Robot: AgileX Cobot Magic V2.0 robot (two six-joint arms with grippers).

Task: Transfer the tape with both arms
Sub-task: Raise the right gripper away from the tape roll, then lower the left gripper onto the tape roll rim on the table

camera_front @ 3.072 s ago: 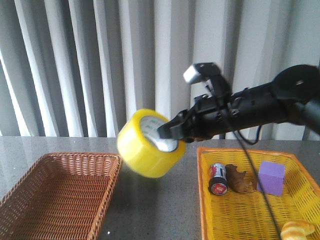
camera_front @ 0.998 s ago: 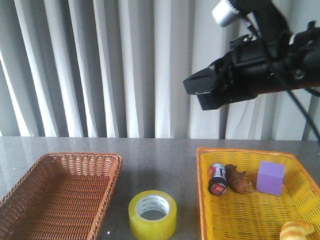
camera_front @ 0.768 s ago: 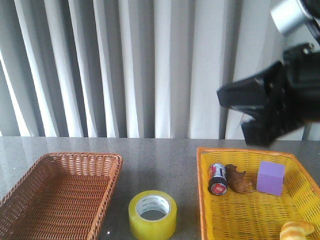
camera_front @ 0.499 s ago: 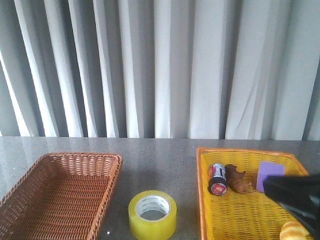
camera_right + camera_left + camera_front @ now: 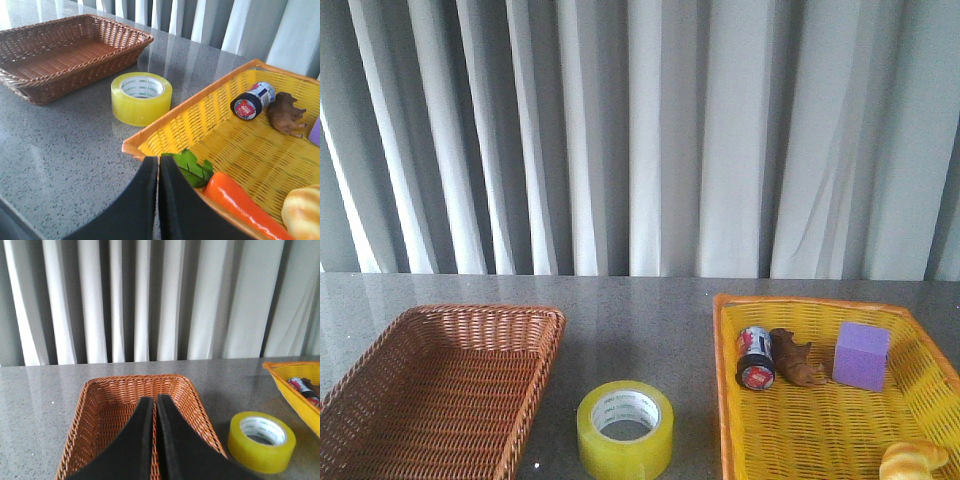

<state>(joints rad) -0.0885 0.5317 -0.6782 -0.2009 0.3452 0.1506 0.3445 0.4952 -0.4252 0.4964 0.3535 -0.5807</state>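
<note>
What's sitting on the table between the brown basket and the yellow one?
The tape, lying flat on the grey table between the brown basket and the yellow basket; the front view shows it.
</note>
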